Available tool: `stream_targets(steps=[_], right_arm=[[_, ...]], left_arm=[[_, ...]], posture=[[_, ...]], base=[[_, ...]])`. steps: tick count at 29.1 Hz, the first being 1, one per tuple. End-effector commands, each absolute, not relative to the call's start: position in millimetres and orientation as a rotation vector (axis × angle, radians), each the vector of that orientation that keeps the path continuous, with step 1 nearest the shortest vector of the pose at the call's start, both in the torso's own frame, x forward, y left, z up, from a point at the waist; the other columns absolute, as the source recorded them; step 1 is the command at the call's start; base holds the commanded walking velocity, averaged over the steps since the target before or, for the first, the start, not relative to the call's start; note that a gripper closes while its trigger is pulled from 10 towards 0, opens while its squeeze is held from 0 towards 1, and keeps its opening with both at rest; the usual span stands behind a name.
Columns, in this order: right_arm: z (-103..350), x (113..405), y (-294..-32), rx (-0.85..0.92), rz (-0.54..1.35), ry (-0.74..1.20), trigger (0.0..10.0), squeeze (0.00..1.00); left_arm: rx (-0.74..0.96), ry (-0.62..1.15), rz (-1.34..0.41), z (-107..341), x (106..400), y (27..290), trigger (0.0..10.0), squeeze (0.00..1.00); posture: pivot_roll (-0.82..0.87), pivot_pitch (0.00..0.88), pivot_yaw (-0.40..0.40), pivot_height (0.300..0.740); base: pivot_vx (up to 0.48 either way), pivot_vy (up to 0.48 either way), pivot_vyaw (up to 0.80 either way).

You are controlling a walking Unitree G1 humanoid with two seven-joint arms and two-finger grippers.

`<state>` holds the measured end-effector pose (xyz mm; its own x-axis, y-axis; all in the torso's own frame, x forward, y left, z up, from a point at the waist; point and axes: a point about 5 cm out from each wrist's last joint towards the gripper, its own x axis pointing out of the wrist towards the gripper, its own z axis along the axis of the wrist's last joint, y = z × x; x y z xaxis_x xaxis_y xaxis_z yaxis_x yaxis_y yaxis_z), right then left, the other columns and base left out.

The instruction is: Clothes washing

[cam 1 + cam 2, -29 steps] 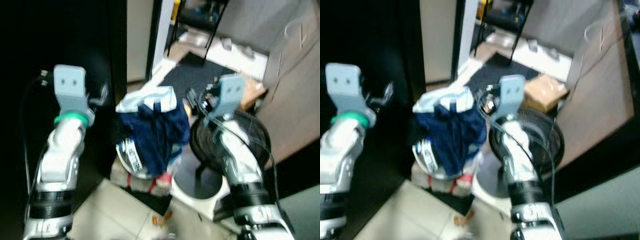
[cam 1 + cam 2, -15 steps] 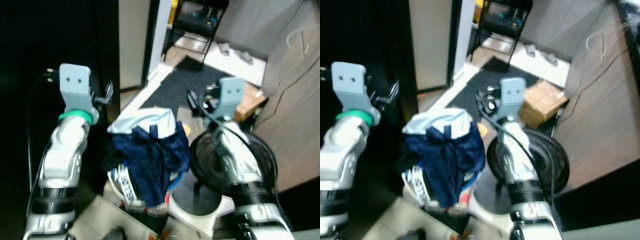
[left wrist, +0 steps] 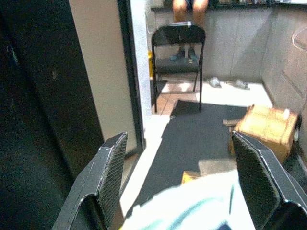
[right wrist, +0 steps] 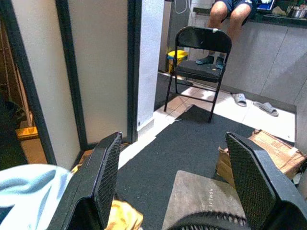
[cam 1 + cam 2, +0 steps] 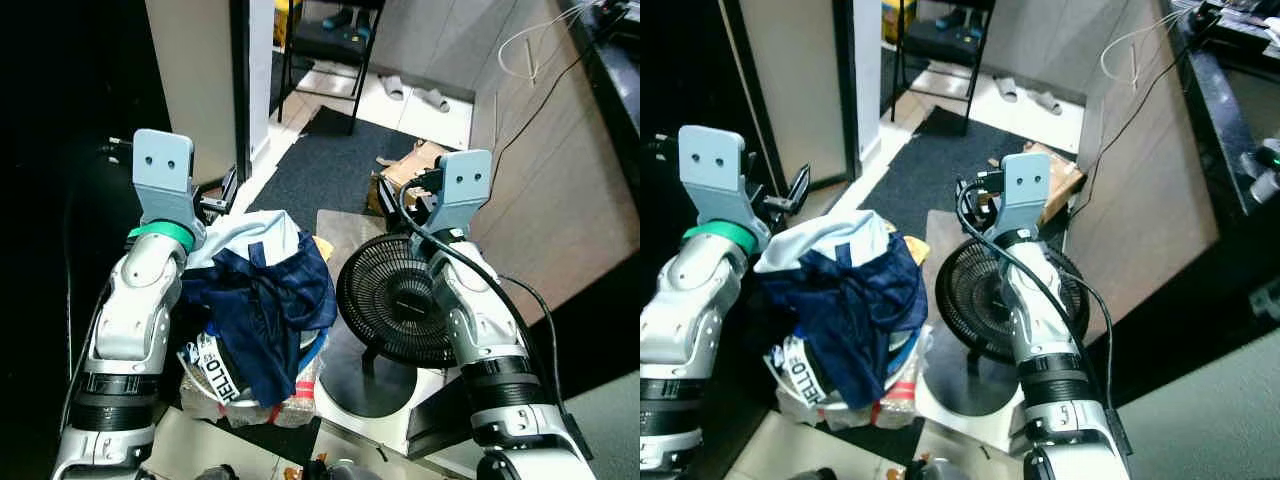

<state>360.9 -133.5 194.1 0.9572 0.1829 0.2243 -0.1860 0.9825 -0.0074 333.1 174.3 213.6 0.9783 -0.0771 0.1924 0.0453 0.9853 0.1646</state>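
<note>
Heap of navy and pale-blue crumpled clothes (image 5: 262,300) sits in a tub between both arms, beside a black round floor fan (image 5: 392,298). Left gripper (image 3: 184,179) and right gripper (image 4: 180,179): 2 jaws each, open, holding nothing, the left one above the heap, the right one above the fan.

Both arms raised forward, left gripper (image 3: 184,179) and right gripper (image 4: 180,179) jaws spread.

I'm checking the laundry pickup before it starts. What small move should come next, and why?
Probably lower the left gripper toward the pile of clothes. Both grippers, the right gripper too, are open and hold nothing, and the pale garment on top lies just below the left one, beside the black fan.
</note>
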Motion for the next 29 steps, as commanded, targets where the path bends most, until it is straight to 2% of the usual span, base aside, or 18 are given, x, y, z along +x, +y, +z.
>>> stream_targets(steps=[1, 19, 29], right_arm=[[185.2, 360.1, -139.4, -0.003, 0.176, -0.199, 10.0, 0.00], [181.7, 360.1, -137.3, -0.007, 0.189, -0.194, 10.0, 0.00], [181.3, 359.8, -136.8, -0.006, 0.192, -0.196, 10.0, 0.00]], left_arm=[[0.189, -0.168, -0.073, 201.4, 332.8, 171.9, 10.0, 0.00], [0.168, -0.179, -0.056, 199.5, 333.9, 173.8, 10.0, 0.00], [0.173, -0.183, -0.045, 199.9, 334.2, 174.2, 10.0, 0.00]], posture=[[0.03, 0.050, -0.062, 0.740], [0.03, 0.058, -0.067, 0.740], [0.03, 0.058, -0.067, 0.740]], base=[[0.000, 0.000, 0.00], [0.000, 0.000, 0.00], [0.462, 0.000, 0.00]])
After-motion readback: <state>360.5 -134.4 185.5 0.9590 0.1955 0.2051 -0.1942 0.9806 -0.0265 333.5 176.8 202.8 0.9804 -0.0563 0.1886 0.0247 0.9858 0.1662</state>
